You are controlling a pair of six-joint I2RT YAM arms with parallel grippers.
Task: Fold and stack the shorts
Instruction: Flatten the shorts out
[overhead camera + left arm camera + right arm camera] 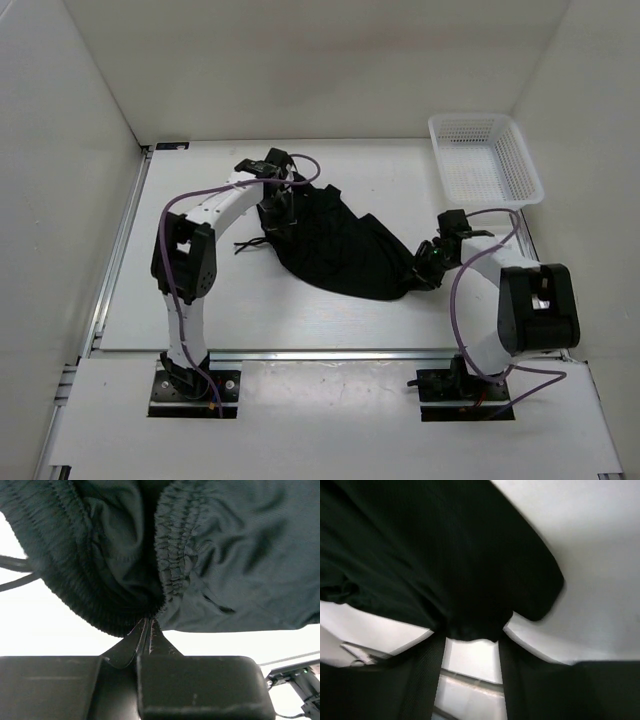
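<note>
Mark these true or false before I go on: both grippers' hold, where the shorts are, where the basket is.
1. The left gripper is clamped on the waistband of the shorts. True.
2. The shorts lie in the basket. False: they are bunched on the table between the two arms, apart from the basket, which looks empty.
3. The right gripper has black cloth pinched between its fingers. True.
4. The basket sits at the table's far left corner. False: it is at the far right corner, beyond the right arm.
</note>
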